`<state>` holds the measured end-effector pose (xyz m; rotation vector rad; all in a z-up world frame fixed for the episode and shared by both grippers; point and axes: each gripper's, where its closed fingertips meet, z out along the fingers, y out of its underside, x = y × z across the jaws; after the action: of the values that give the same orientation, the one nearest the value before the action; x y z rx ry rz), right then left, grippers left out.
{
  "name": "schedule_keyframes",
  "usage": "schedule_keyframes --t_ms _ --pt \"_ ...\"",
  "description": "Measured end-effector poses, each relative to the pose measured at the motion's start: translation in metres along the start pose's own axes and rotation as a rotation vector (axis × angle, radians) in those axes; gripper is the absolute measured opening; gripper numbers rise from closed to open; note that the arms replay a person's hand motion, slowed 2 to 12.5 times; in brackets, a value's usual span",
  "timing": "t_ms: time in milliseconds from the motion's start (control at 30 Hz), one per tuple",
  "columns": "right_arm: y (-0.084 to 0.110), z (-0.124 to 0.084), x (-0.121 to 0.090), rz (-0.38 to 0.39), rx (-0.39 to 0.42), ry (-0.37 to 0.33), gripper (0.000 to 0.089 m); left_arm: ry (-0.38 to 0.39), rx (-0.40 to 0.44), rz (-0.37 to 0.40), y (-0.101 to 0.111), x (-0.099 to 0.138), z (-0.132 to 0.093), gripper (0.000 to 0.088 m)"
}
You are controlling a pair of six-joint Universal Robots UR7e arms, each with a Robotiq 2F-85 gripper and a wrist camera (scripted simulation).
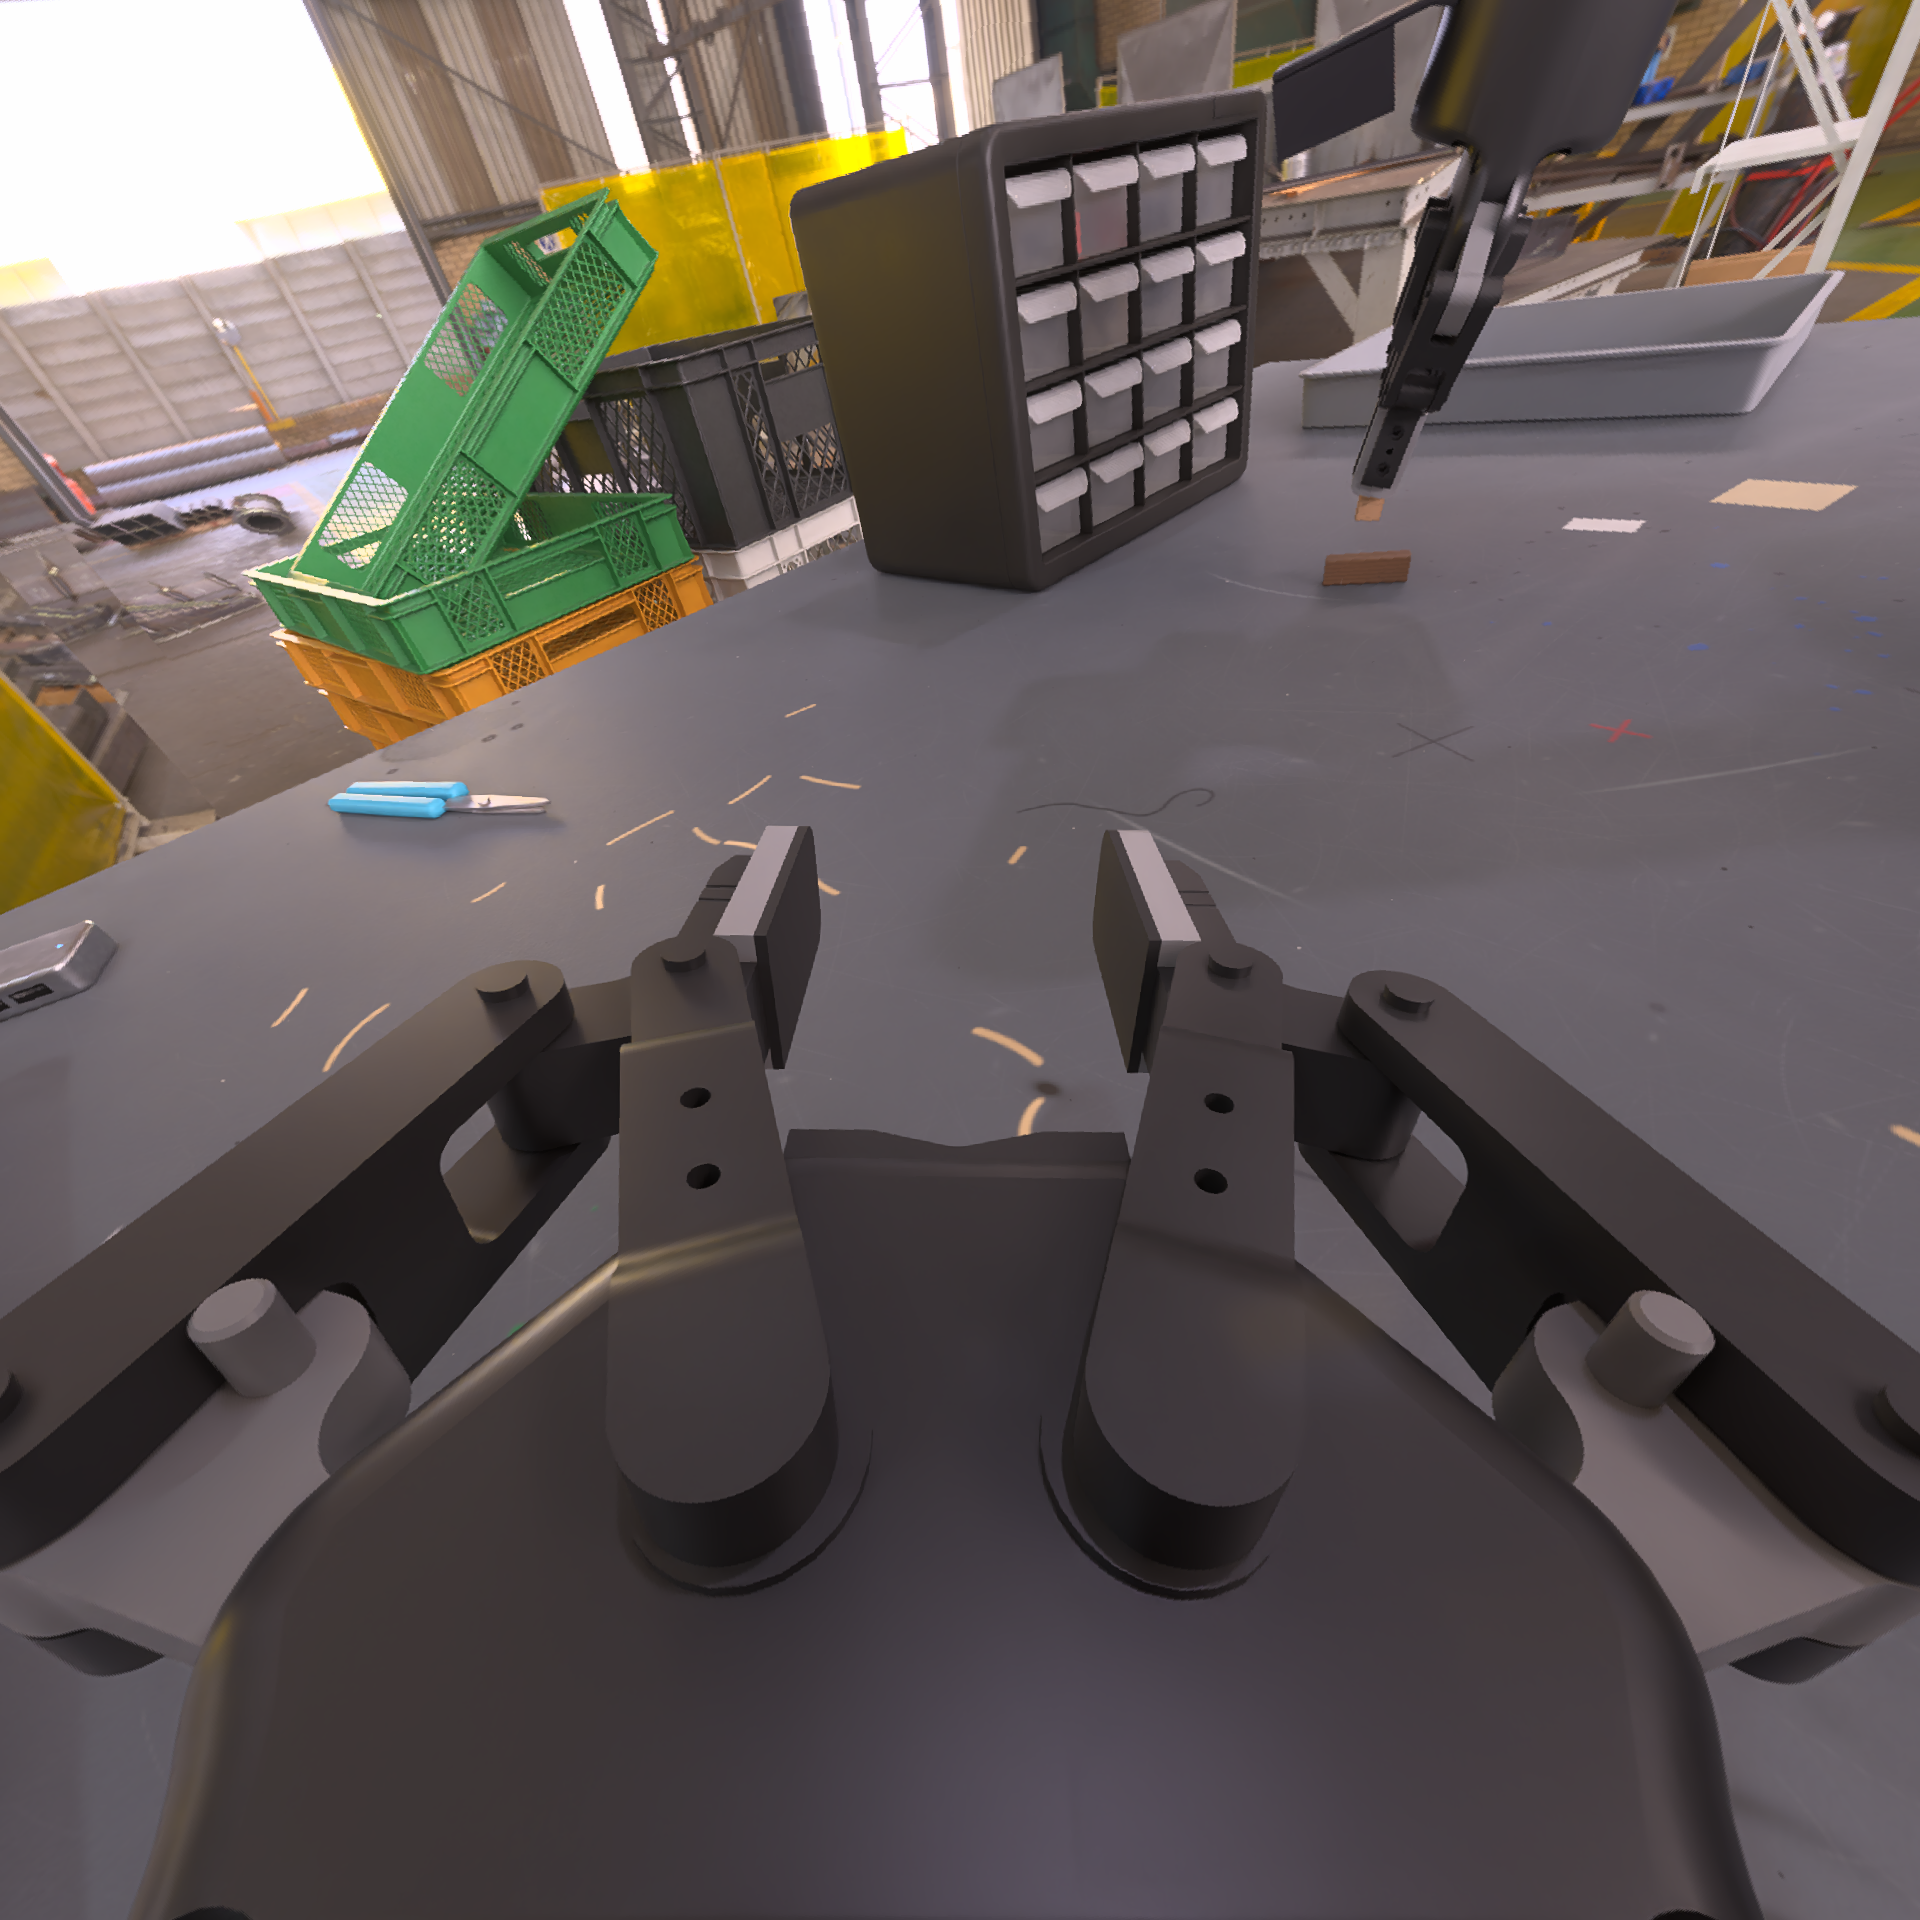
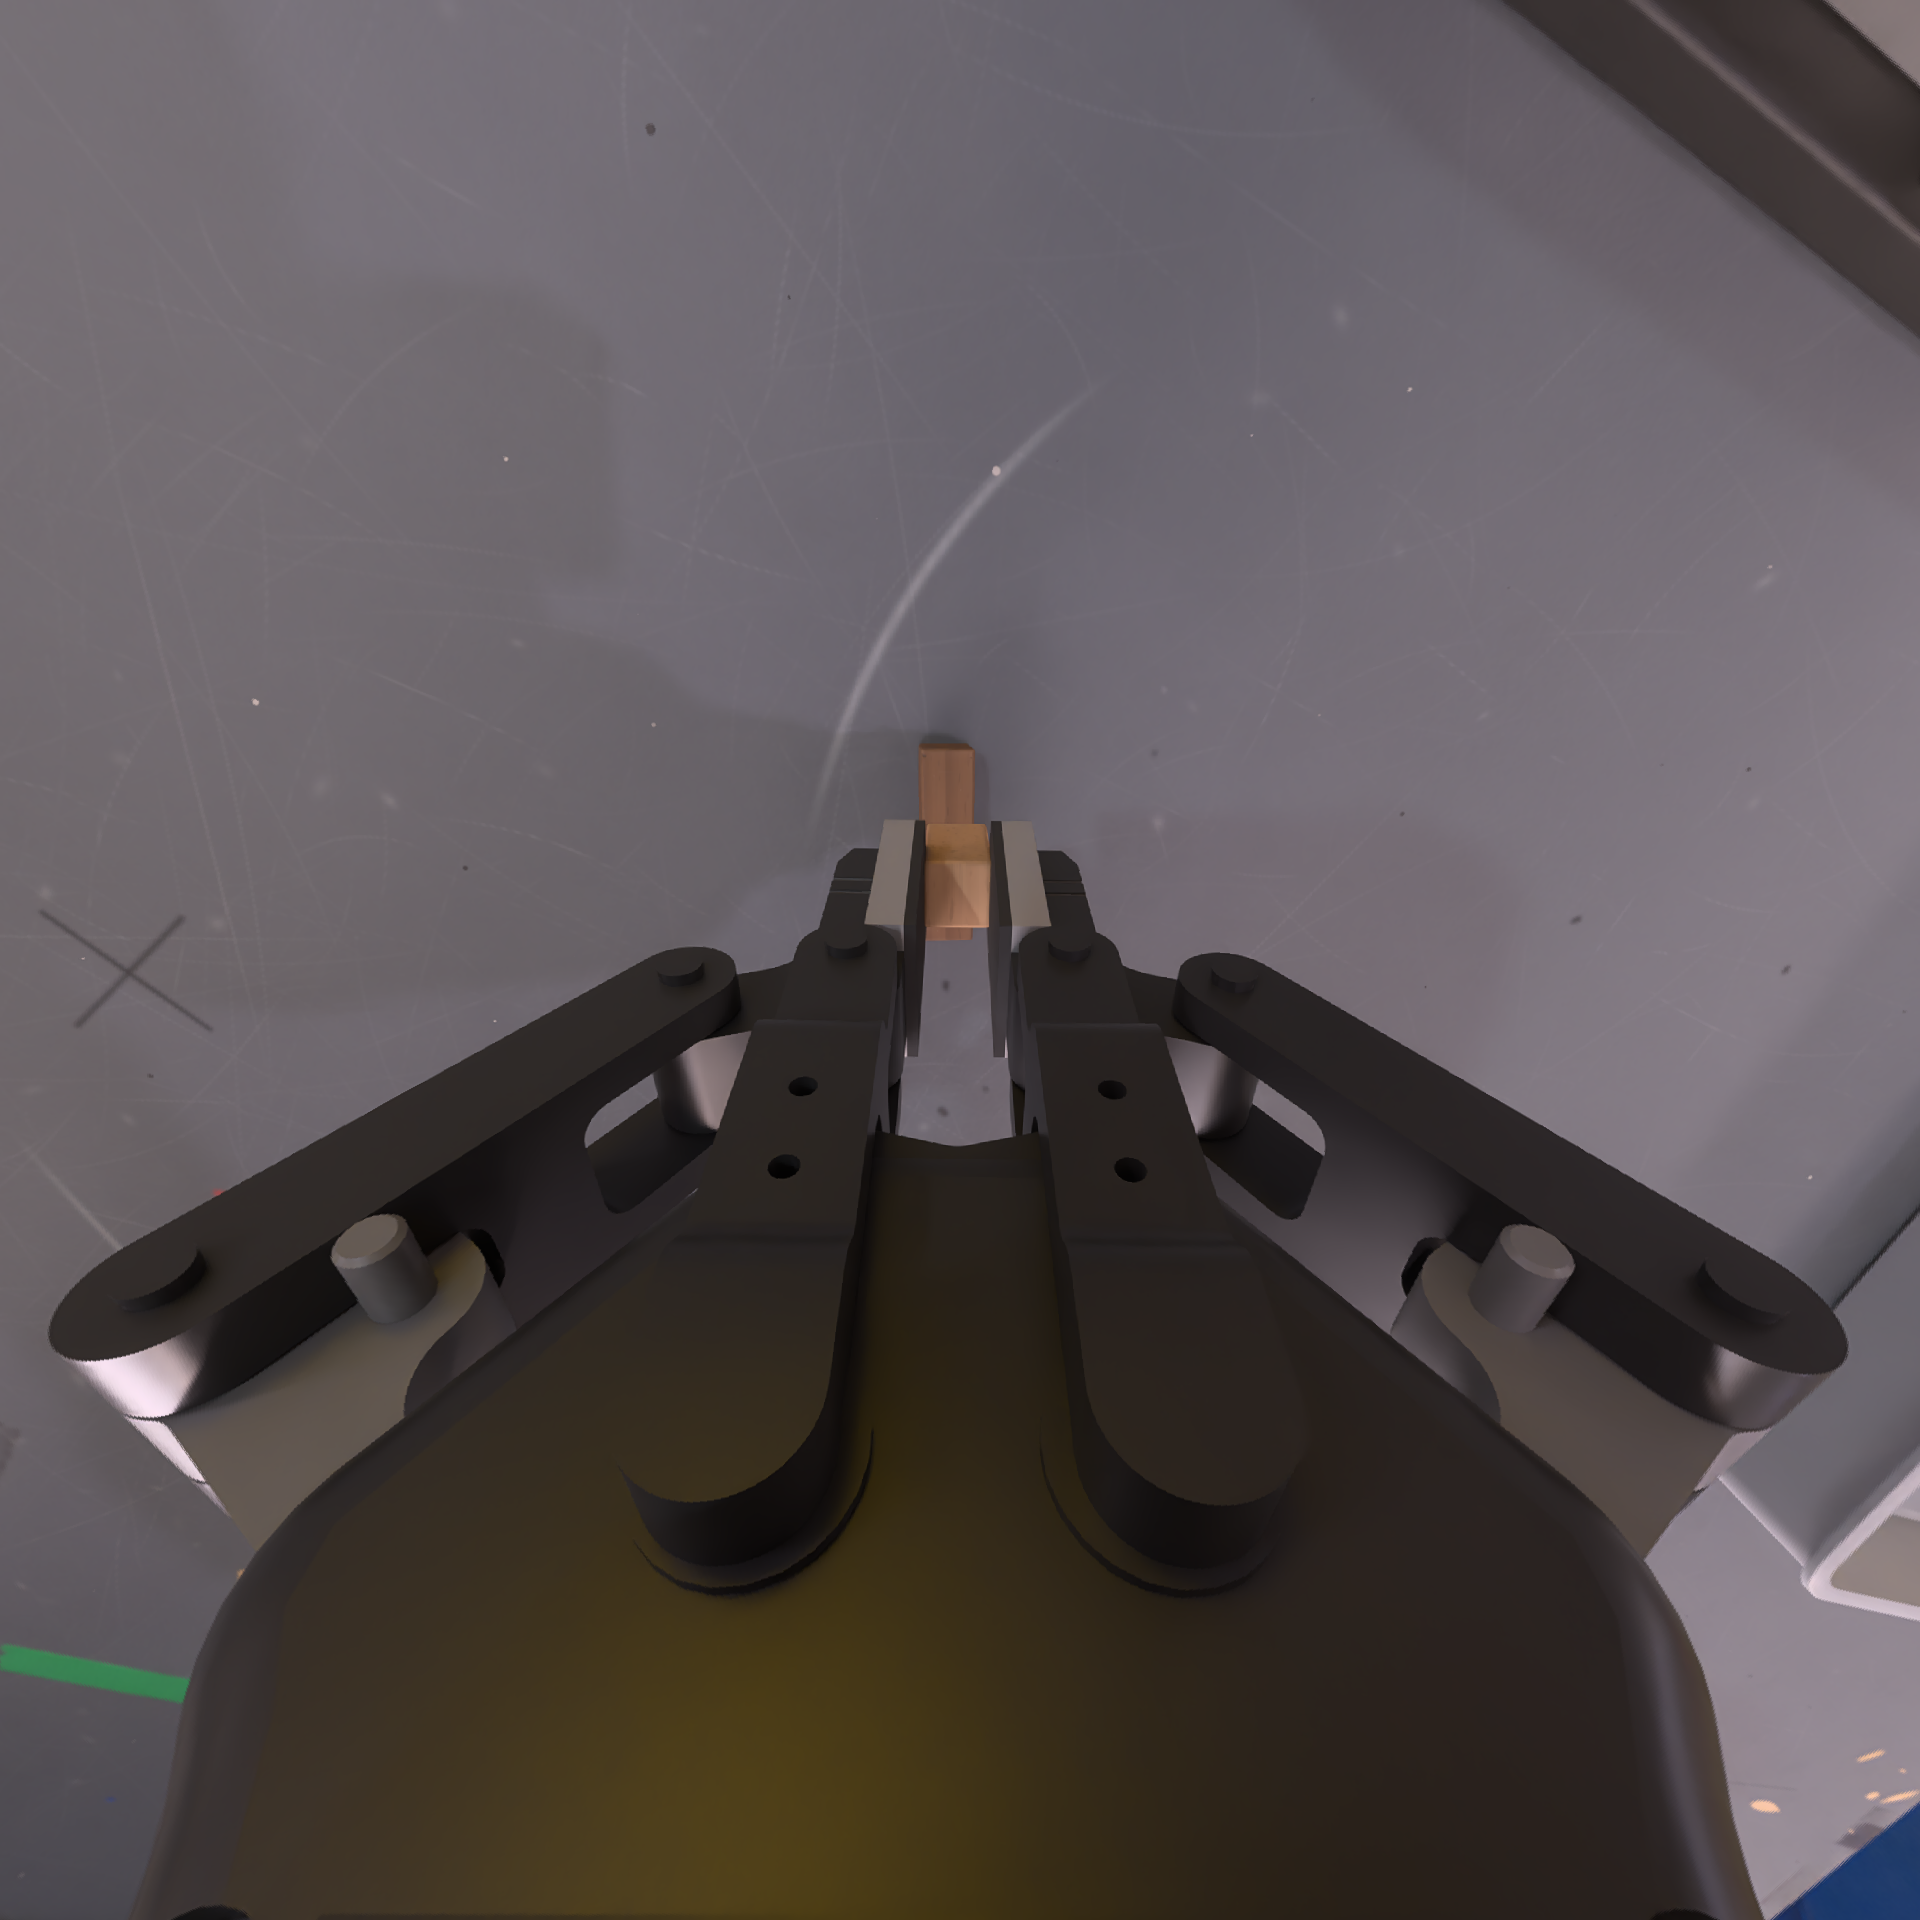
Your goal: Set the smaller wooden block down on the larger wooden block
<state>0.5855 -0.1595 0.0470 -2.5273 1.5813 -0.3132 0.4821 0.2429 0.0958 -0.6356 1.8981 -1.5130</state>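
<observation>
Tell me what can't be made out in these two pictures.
- Larger wooden block: in the right wrist view, the smaller wooden block and right hand cover its near part.
- Drawer contents of the cabinet: left wrist view, too small.
- Grey device: cut off by the left edge.

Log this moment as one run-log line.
right gripper: shut on smaller block | above larger block | left gripper: open, idle

Factory hall here: stacked plastic crates (image 1: 468, 582) beside a scuffed grey workbench (image 1: 1039, 675), a parts drawer cabinet (image 1: 1039, 343), yellow screens (image 1: 727, 229), steel columns and pipes beyond.
</observation>
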Motion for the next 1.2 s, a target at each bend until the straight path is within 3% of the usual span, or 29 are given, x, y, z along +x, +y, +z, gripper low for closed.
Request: schedule_keyframes --t_ms 500,1200 --pt "0.001 0.010 -0.001 -0.018 -0.059 -0.006 0.0109 -0.004 -0.005 0.017 0.001 0.000 0.000 0.0482" --pt "0.000 0.016 0.000 -0.002 -0.064 -0.020 0.0108 -0.004 -0.006 0.023 0.001 -0.001 -0.001 0.0482"
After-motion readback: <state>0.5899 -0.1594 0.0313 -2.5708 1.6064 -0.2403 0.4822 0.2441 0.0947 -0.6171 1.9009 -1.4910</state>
